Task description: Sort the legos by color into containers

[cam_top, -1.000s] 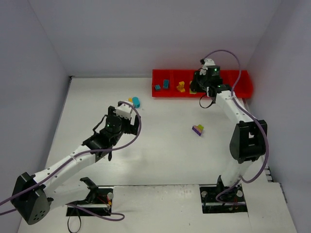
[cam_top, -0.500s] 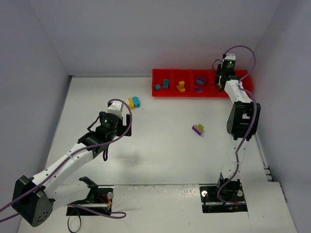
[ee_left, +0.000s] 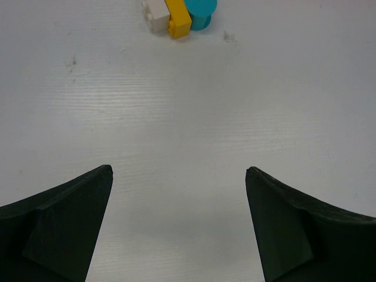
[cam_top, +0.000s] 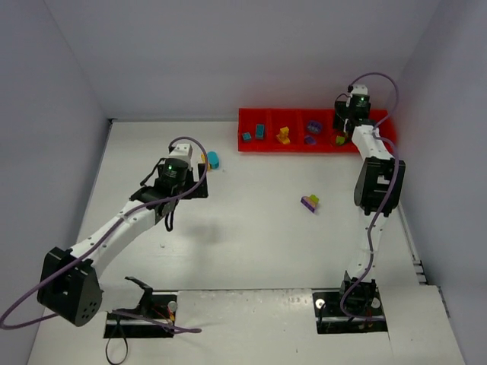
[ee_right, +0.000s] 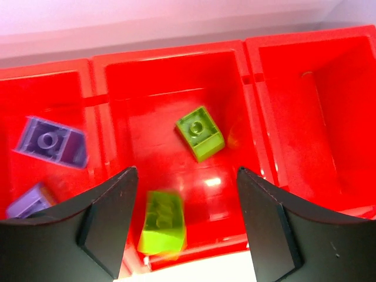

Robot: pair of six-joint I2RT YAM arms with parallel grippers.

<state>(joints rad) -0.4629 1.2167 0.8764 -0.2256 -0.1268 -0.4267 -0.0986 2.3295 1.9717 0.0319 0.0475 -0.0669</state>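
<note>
White worktop [cam_top: 251,236] carries a red tray [cam_top: 384,131]; right pincer [ee_right: 186,173] stands released over two green bricks [ee_right: 200,133] inside it, left pincer [ee_left: 179,169] released and empty before a yellow-teal stack [ee_left: 182,14].

A robotics lab cell: bare white walls [cam_top: 228,53] box in a table [cam_top: 251,236] bearing two arms [cam_top: 122,226].

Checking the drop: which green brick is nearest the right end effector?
The blurred green brick, by the compartment's near wall, low in the wrist view; the sharp green brick lies farther back.
</note>
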